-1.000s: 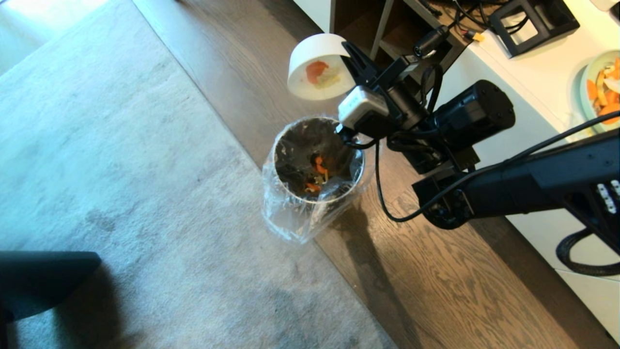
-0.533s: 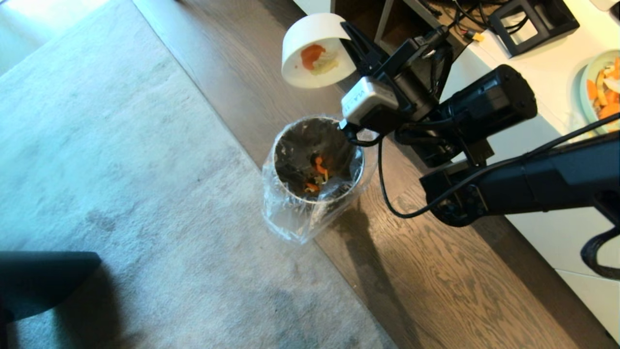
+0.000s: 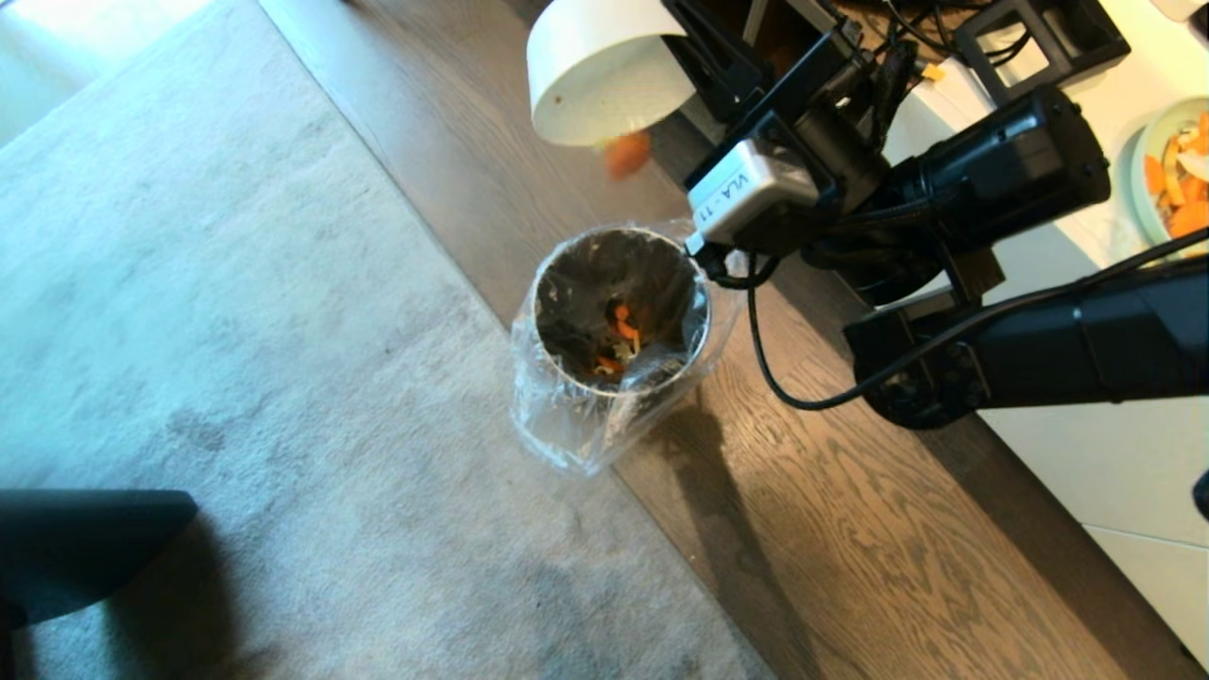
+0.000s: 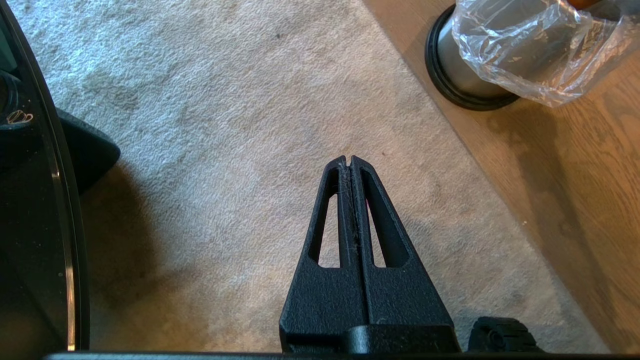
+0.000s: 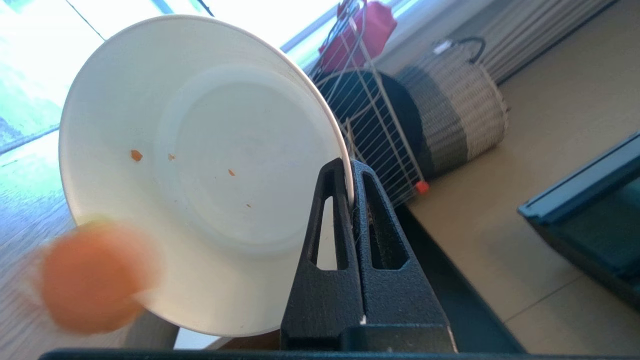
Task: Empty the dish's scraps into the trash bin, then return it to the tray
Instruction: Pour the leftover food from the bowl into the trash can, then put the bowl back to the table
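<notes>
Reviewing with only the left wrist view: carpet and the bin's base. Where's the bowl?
Observer: The right hand pinches the rim of the bowl, which is tipped and held higher than the bin.
Operator: Anything coming out?
Observer: An orange chunk is in the air just under the bowl.
Operator: Is the bowl empty?
Observer: Only tiny orange specks cling inside it.
</notes>
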